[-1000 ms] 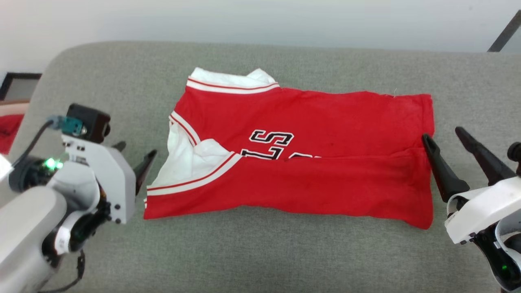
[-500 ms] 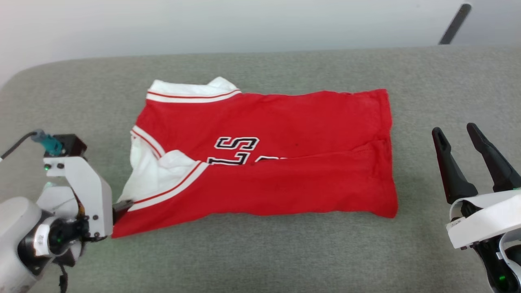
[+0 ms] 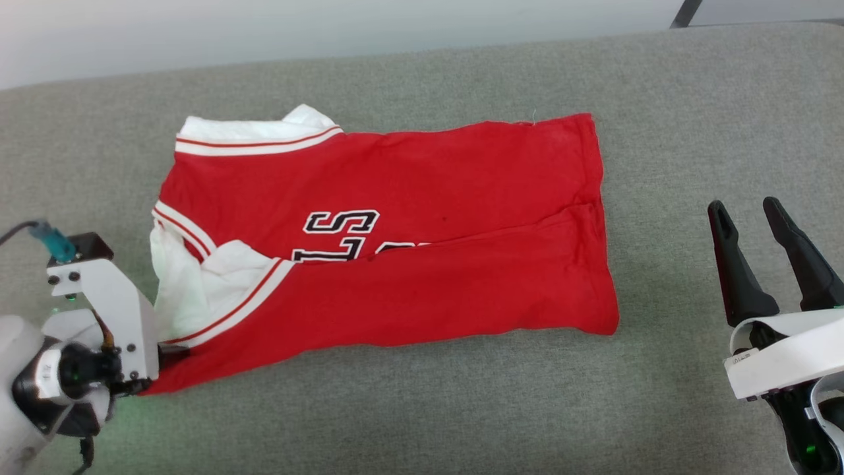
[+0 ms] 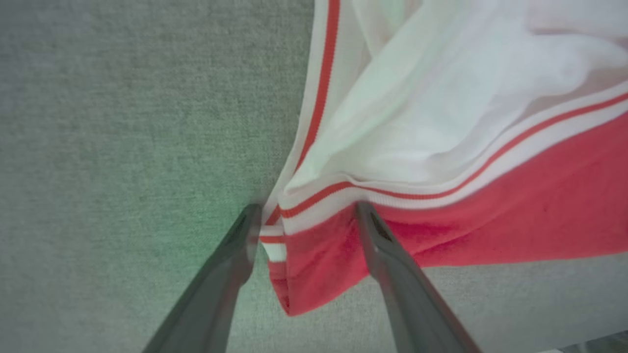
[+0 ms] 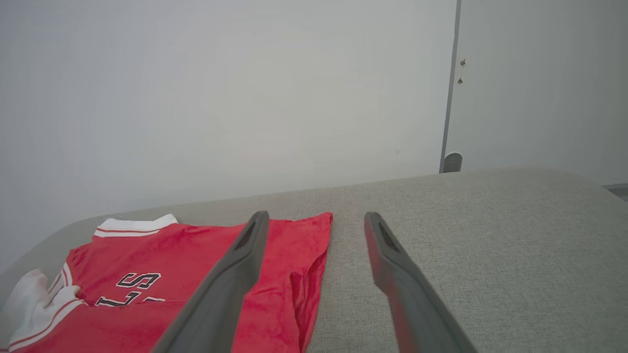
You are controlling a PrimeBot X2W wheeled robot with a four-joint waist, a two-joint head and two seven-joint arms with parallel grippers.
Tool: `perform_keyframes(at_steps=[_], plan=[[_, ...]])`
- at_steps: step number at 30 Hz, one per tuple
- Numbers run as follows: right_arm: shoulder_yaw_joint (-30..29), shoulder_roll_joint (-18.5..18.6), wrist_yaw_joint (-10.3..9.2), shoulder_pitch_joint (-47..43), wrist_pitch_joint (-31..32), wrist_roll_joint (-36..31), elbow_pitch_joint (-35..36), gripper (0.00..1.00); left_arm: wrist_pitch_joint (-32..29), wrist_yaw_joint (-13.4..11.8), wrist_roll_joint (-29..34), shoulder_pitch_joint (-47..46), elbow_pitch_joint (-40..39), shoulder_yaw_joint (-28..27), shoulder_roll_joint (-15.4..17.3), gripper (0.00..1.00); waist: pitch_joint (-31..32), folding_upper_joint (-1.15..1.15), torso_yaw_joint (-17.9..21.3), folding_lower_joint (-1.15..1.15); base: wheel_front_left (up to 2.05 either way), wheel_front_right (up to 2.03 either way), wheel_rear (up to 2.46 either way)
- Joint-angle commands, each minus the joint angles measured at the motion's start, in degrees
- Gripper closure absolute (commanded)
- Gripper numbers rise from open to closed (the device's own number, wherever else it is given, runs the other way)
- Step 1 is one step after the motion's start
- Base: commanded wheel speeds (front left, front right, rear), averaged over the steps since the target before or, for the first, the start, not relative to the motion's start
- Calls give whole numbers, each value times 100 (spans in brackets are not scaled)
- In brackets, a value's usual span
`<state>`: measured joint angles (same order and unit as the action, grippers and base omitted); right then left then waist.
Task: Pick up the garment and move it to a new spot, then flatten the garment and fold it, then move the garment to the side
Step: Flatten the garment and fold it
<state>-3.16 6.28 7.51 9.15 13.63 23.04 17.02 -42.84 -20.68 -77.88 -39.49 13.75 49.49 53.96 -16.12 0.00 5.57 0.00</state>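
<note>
While the garment (image 3: 422, 290) lies folded on the grey padded surface (image 3: 659, 99), your left gripper (image 4: 306, 215) holds its fingers apart astride the striped corner, one tip over bare padding and the other over red cloth. Your right gripper (image 3: 744, 211) has its fingers spread and empty, with bare padding between them and the hem. A pale wall (image 5: 221, 98) rises beyond those fingers.

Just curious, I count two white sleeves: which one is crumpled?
The near sleeve, bunched up at the robot's left; the far sleeve lies flat.
</note>
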Motion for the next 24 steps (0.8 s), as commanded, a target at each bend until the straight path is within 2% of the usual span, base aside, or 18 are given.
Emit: perform_keyframes(at_steps=[1, 3, 4, 5, 11, 19, 24], plan=[[-16, -35, -4, 72, -8, -14, 10, 0, -18, 33, -35, 73, 101, 63, -120, 0, -52, 0, 40, 0, 0, 0, 0], [-23, -51, -4, 60, 6, -23, 14, 0, -35, 73, -101, 93, 232, 67, -205, 0, -69, 0, 42, 0, 0, 0, 0], [-27, -60, -4, 58, 11, -30, 19, 0, -44, 112, -140, 101, 293, 60, -251, 45, -74, 0, 38, 0, 0, 0, 0], [-30, -68, -4, 56, 28, -35, 22, 0, -54, 134, -173, 102, 336, 52, -285, 100, -77, 0, 33, 0, 0, 0, 0], [-63, -119, -4, 42, 269, -51, -18, 0, -75, 197, -253, 60, 425, -7, -344, 100, -72, 0, -30, 0, 0, 0, 0], [-83, -132, -4, -23, 1377, -163, -310, 0, 35, 247, -87, -105, 371, 23, -494, 100, -66, 0, -305, 0, 0, 0, 0], [-55, -39, -4, 30, 1830, -166, -572, 0, 64, 298, 35, -268, 342, 77, -681, 100, -194, 0, -538, 0, 0, 0, 0]])
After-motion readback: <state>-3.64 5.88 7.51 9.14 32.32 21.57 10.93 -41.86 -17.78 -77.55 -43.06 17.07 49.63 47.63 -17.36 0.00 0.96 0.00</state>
